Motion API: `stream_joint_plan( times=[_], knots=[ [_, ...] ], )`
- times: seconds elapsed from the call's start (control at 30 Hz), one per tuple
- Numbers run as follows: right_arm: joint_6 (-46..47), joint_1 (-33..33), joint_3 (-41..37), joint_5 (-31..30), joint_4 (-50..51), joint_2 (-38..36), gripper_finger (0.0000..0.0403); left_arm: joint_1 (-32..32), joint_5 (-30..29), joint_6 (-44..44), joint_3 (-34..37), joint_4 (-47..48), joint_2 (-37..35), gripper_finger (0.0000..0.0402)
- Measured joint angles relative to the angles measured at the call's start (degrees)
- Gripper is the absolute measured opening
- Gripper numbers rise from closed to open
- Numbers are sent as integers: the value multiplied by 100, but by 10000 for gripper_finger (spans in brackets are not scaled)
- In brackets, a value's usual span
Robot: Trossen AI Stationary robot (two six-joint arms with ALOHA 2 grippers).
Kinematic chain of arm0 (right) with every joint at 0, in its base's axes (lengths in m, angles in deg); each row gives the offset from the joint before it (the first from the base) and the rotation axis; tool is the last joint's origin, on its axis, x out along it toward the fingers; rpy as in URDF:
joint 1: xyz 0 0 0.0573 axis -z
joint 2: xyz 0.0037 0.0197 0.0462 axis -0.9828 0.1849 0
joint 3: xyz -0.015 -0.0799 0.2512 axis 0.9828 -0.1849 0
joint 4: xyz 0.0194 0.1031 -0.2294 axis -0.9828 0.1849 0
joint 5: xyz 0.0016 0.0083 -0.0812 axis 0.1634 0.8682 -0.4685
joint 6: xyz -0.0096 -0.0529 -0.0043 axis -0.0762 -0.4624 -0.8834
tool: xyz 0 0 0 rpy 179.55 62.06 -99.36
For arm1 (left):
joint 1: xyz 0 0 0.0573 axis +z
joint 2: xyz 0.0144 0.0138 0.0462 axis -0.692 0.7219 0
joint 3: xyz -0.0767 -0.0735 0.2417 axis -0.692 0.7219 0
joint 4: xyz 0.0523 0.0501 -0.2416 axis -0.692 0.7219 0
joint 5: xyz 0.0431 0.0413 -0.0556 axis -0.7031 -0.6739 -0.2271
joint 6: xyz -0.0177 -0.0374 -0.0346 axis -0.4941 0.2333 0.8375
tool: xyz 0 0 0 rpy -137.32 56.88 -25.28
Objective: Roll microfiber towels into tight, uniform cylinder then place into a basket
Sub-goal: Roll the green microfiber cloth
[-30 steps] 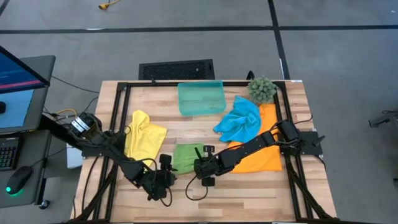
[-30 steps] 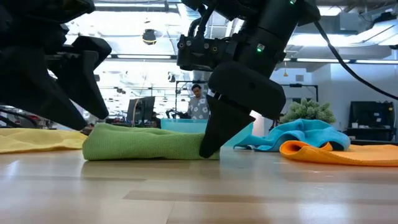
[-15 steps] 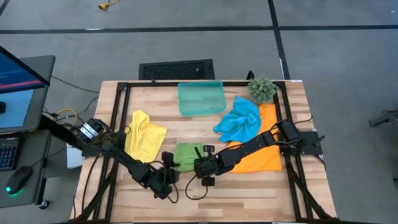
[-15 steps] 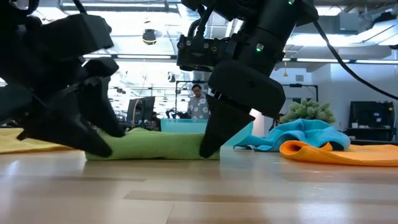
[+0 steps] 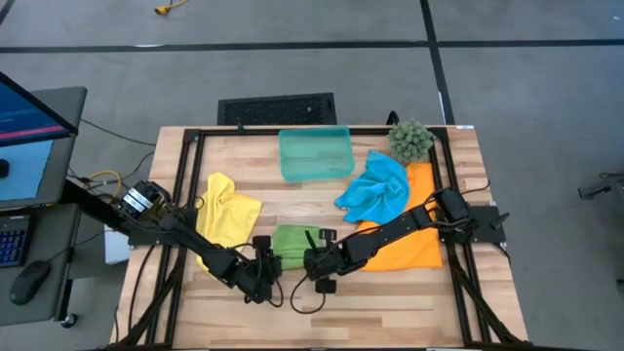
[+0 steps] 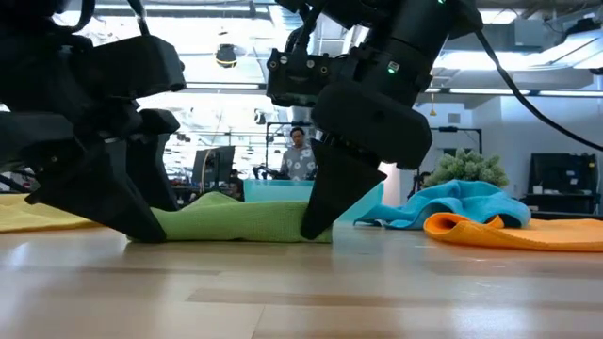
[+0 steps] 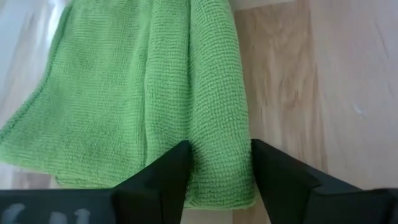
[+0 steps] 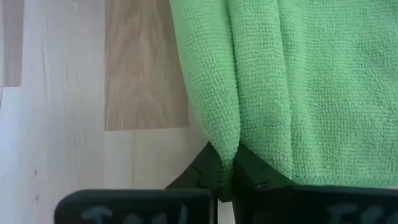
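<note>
Step in hand: rolling the green towel (image 5: 292, 244), judged from both grippers working at its near edge.
Right gripper (image 8: 225, 163): pinched shut on a fold at the towel's near edge; the cloth rises in a ridge straight out of its fingertips, most likely to anchor that end so the roll starts tight.
Left gripper (image 7: 219, 163): fingers stand apart and straddle a thick rolled hem of the same towel, one finger on each side; not visibly clamped. Standing like this, it looks set to close on the other end and match the right gripper's hold.
Green towel: lies flat on the table (image 5: 390, 292) ahead of both grippers, spreading away from their fingertips; in the low view it shows as a low flattened band between the two arms, not yet a cylinder.
Basket (image 5: 315, 154): well beyond the grippers, across the green towel at the far edge of the table; no towel seen in it.
Other towels: yellow towel (image 5: 227, 208) beside the left arm; blue towel (image 5: 375, 188) and orange towel (image 5: 414, 244) by the right arm, the orange one partly under it; all loose and unrolled.
Plant ball (image 5: 410, 139): far corner beyond the right arm, just beside the blue towel.
Risk: with uneven holds at the two ends the roll may come out cone-shaped.
</note>
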Motion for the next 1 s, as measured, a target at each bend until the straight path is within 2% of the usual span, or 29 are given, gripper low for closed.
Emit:
stream_joint_plan(
  times=[0.1,0.33,0.4,0.53,0.7,0.83,1.0],
  knots=[
    [100,-15,0,-1,0,0,25,3,90,31,0,-1,4,134],
    [122,-191,-11,331,-22,-138,23,37,531,312,26,-196,-94,14],
    [133,-243,-17,486,-85,-193,26,71,844,457,33,-225,-280,13],
    [142,-317,-22,1018,-326,-243,19,211,1905,830,42,-266,-786,17],
    [278,-330,-15,1699,-615,-256,22,737,3272,1523,42,-240,-1115,11],
    [465,-328,-15,1745,-586,-258,30,1243,3934,1787,39,-243,-1068,11],
    [462,-328,-15,1813,-576,-264,17,1826,4433,1733,39,-199,-1064,15]
  ],
)
